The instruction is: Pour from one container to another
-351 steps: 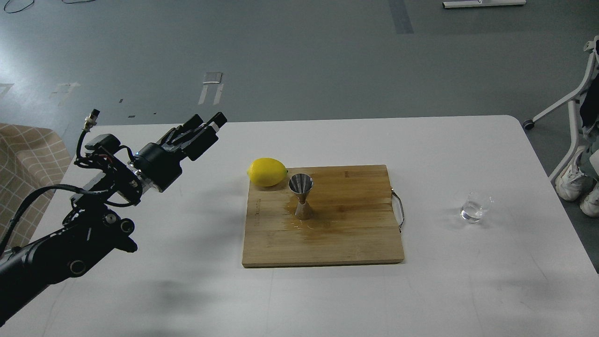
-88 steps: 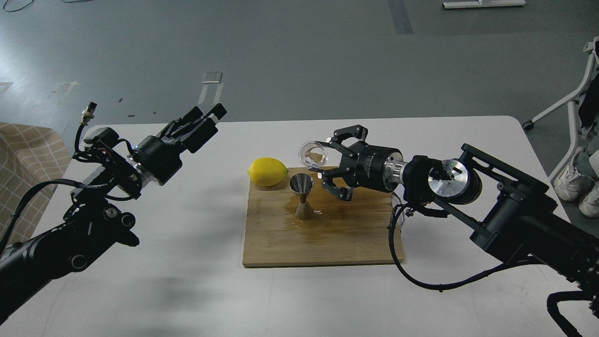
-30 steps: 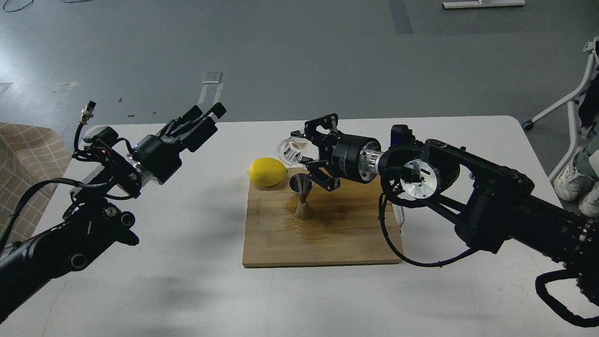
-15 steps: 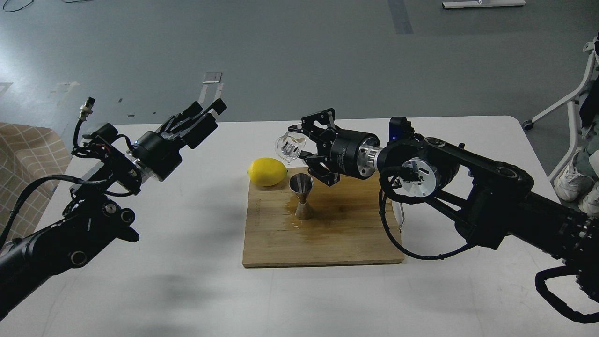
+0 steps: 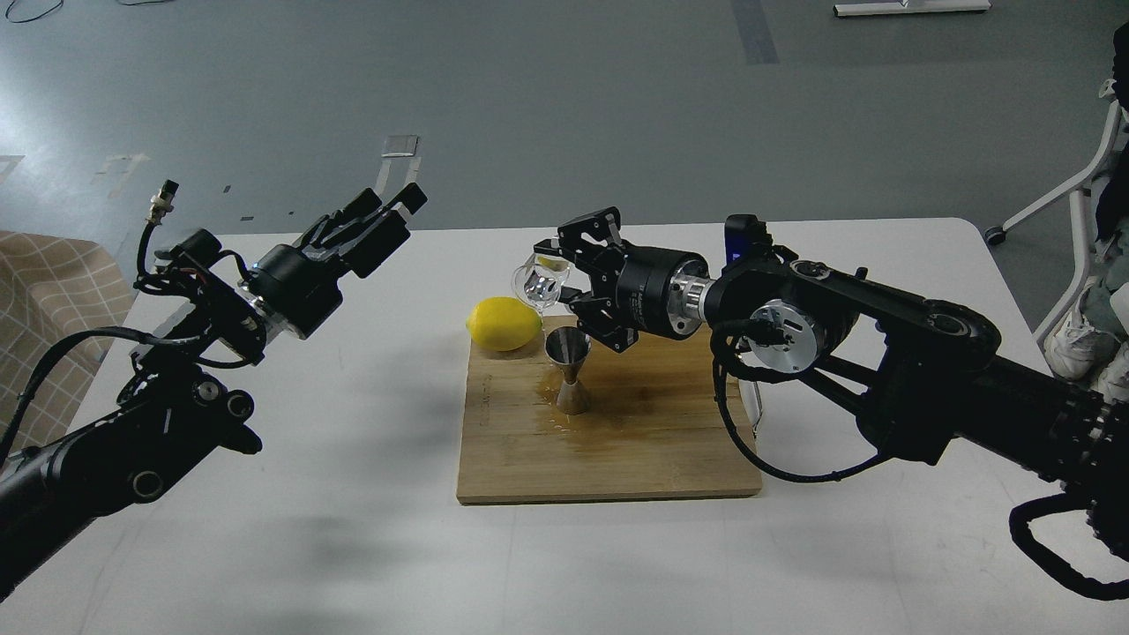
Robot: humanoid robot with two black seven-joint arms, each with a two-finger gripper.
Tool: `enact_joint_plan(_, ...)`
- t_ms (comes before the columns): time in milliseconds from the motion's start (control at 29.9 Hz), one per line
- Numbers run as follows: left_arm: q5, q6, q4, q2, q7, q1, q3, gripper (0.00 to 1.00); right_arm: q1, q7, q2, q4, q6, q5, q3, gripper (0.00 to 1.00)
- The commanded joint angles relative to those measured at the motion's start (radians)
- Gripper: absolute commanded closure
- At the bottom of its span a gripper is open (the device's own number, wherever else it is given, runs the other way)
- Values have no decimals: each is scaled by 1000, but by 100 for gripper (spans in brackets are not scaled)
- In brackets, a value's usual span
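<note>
Above jigger point(image 5: 568, 369), cup point(image 5: 540, 284) in right claw point(image 5: 573, 280) (tilted)

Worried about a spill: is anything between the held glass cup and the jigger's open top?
Nothing visible. The glass cup, held in the right gripper, hangs just above-left of the jigger; the lemon sits left, clear of the gap.

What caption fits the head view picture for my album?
Right gripper tips a clear glass cup above the steel jigger on the wooden cutting board, beside a lemon.
</note>
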Motion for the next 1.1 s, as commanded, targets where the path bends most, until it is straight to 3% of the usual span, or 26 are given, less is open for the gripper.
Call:
enact_joint_plan(0,0,0,0,0,0,0,0,2,2,2,2,-2,1,0,-4,76)
enact_joint_plan(601,0,0,0,5,0,0,0,2,18,5,-15,1,27,-2,-12,76)
enact_joint_plan(1069,0,0,0,5,0,-2,0,2,19,0,-59,1,103,-2,-30,76)
